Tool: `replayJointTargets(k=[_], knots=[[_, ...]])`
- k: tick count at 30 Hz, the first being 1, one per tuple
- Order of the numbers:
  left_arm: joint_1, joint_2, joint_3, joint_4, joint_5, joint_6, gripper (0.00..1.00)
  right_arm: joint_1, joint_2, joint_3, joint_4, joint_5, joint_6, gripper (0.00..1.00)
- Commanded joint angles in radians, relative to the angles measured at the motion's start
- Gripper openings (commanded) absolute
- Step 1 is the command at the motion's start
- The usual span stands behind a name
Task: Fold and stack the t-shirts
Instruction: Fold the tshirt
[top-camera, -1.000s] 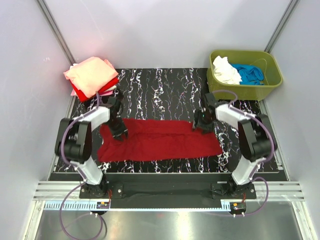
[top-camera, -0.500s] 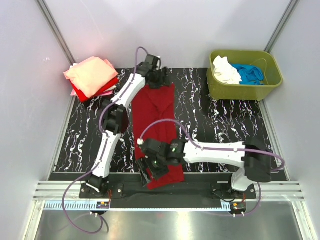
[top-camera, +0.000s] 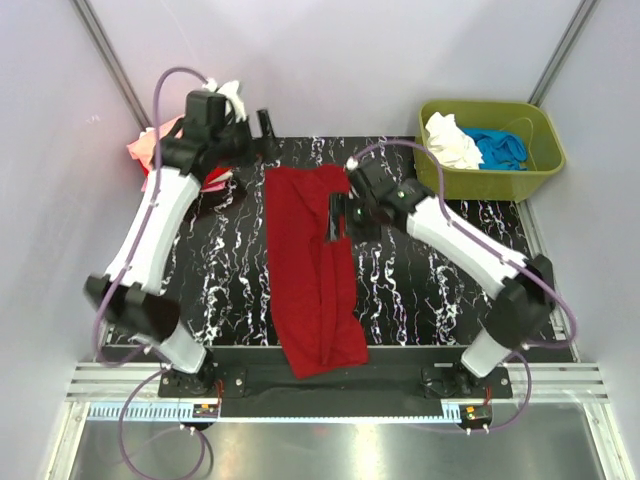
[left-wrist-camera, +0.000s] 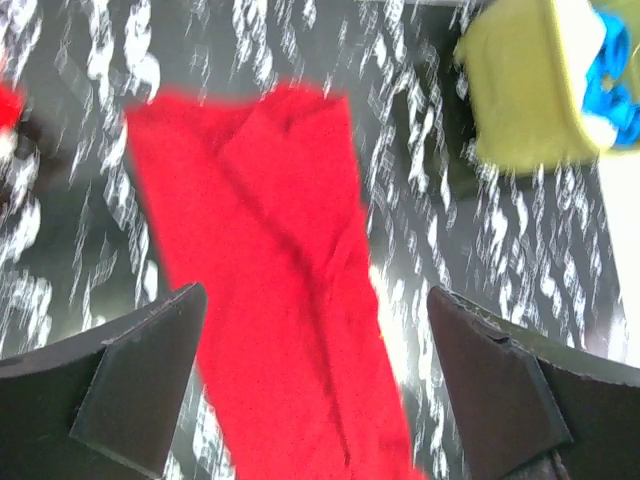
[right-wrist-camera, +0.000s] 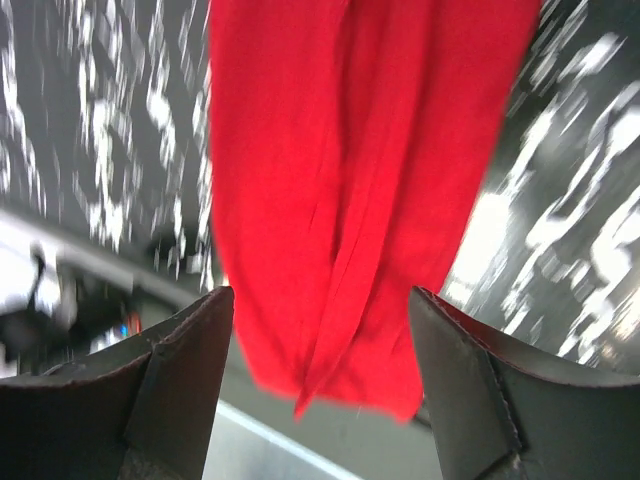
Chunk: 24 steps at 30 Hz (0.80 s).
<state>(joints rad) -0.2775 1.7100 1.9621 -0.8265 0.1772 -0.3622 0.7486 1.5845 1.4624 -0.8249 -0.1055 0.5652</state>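
Along the table (top-camera: 420, 290), dark red t-shirt (top-camera: 310, 270) now released, left claw (left-wrist-camera: 315, 295) and right claw (right-wrist-camera: 320, 295) spread, withdrawn

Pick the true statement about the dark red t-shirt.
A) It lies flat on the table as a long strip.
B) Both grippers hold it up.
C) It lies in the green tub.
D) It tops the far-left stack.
A: the dark red t-shirt lies stretched lengthwise on the table, while the left gripper and right gripper are open, holding nothing.

Olive-green tub (top-camera: 472, 183), black marbled table (top-camera: 430, 290)
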Motion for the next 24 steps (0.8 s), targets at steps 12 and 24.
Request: replayJointTargets(k=[12,24], knots=[[-0.025,-0.676,-0.79,-0.082,-0.129,0.017,0.99,-0.247,0.672,0.691,-0.094,-0.048,-0.152,0.71],[-0.026,-0.989,-1.031,-0.005,-0.202,0.002,0.99,-0.272,0.855,0.866,-0.123,-0.036,-0.131,0.7]])
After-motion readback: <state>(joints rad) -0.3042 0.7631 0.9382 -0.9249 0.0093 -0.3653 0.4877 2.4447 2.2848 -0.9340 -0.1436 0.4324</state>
